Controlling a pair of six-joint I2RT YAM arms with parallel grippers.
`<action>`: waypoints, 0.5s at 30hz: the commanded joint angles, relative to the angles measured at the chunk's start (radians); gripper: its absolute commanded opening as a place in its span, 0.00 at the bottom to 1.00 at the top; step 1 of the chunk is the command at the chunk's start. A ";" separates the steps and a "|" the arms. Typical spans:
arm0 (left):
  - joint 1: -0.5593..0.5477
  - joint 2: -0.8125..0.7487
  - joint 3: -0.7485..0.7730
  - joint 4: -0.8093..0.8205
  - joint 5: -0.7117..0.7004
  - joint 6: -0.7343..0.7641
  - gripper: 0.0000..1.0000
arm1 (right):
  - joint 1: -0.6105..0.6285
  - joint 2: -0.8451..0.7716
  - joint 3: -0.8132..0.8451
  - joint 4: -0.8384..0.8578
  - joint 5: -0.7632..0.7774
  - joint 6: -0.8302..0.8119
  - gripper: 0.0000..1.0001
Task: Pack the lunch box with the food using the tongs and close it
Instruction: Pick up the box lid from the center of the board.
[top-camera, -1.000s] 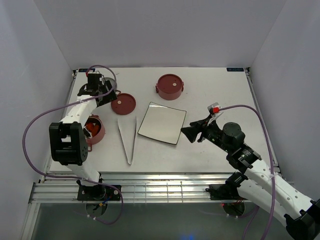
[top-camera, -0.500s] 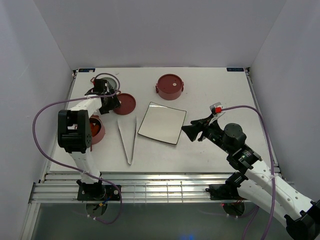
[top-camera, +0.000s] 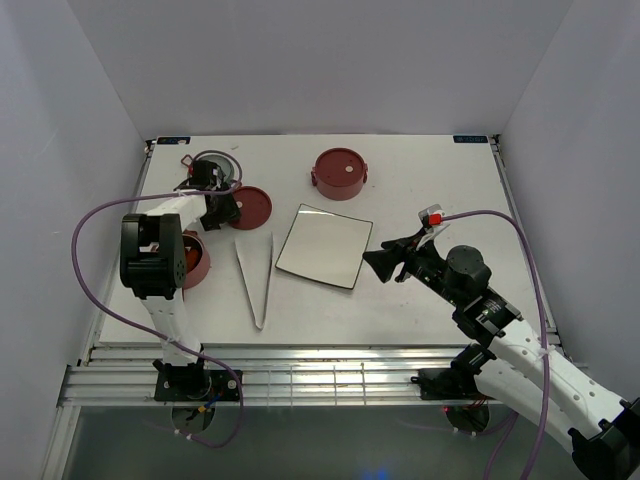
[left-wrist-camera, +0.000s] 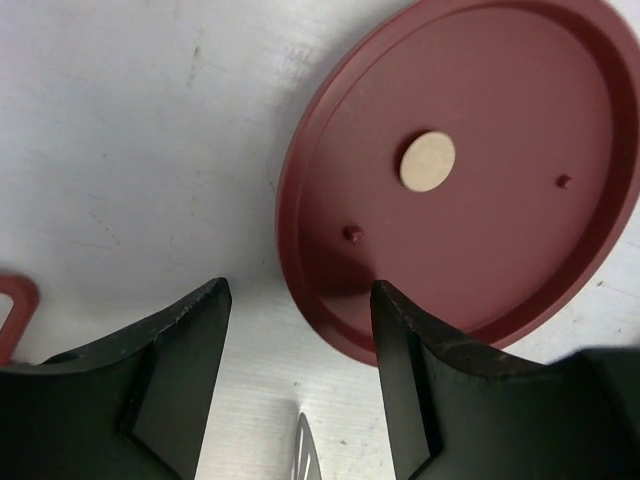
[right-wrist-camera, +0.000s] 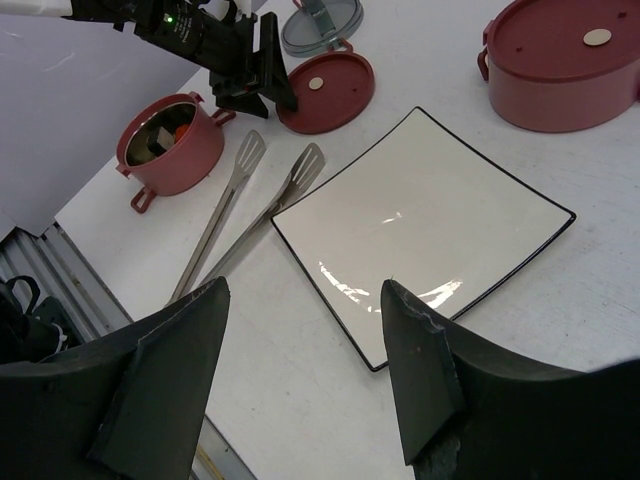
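Observation:
A flat red disc lid (top-camera: 248, 207) (left-wrist-camera: 470, 170) lies upside down on the table behind the silvery tongs (top-camera: 258, 280) (right-wrist-camera: 235, 205). My left gripper (top-camera: 222, 208) (left-wrist-camera: 300, 290) is low at the lid's left rim, open, one finger (left-wrist-camera: 410, 380) over the near rim; a tong tip (left-wrist-camera: 307, 450) shows between the fingers. One lunch box bowl (top-camera: 195, 260) (right-wrist-camera: 170, 150) stands open with orange food (right-wrist-camera: 180, 131) inside, half hidden by the left arm in the top view. The other bowl (top-camera: 340, 173) (right-wrist-camera: 560, 65) carries its disc lid. My right gripper (top-camera: 385, 265) (right-wrist-camera: 305, 285) hovers open, right of the plate.
A square white plate (top-camera: 323, 245) (right-wrist-camera: 430, 215) lies in the middle, between the tongs and the right gripper. The grey-green top lid (top-camera: 212, 160) (right-wrist-camera: 320, 25) rests at the back left behind the left gripper. A purple cable loops beside the left arm.
The left gripper has come down to the red disc lid's rim, and its jaws have narrowed. The right arm has not moved.

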 joint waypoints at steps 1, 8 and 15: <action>-0.001 0.005 0.036 0.014 -0.015 -0.007 0.68 | 0.002 -0.007 0.024 0.041 0.019 -0.012 0.68; -0.001 0.026 0.042 0.027 -0.030 -0.018 0.54 | 0.001 0.002 0.029 0.038 0.010 -0.013 0.68; -0.001 0.000 0.041 0.016 -0.038 -0.035 0.22 | 0.002 -0.012 0.031 0.029 0.029 -0.019 0.68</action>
